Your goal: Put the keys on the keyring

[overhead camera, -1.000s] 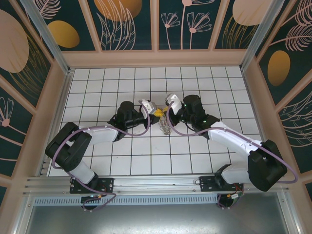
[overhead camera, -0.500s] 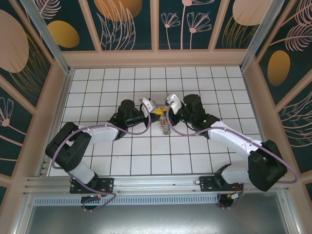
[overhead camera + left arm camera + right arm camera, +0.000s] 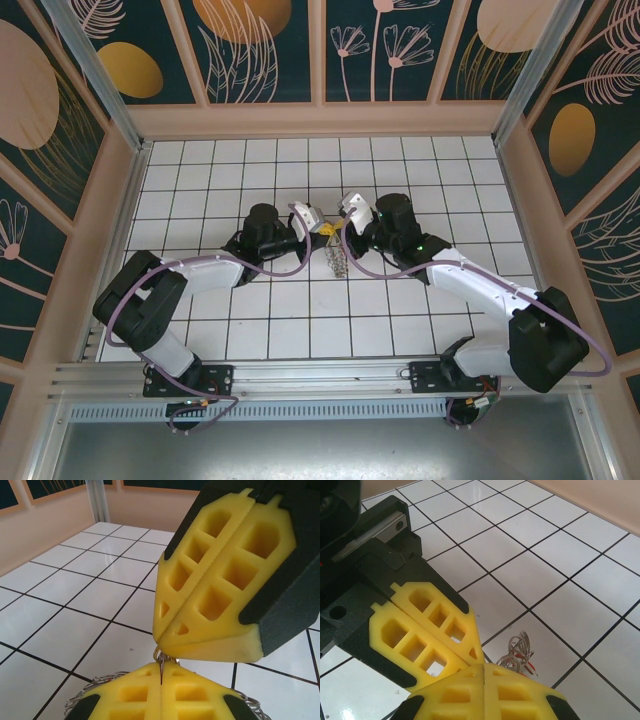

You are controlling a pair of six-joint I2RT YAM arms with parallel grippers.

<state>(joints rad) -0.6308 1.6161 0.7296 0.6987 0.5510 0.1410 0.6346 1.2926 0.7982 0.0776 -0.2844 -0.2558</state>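
One change: left tool (image 3: 161, 675) has closed, seemingly on keyring (image 3: 519, 653).

Glossy white floor tiles (image 3: 560, 605), shiny thin metal keyring (image 3: 517, 652) loops, matt yellow plastic pincer pads (image 3: 215, 580).

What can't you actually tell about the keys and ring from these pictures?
Right wrist: the right gripper hides most of the keyring; the keys are red specks, too small to judge.
Left wrist: the left gripper covers the keyring; the bottom edge cuts the rest.
Top external: the keys blur into the keyring's loops.
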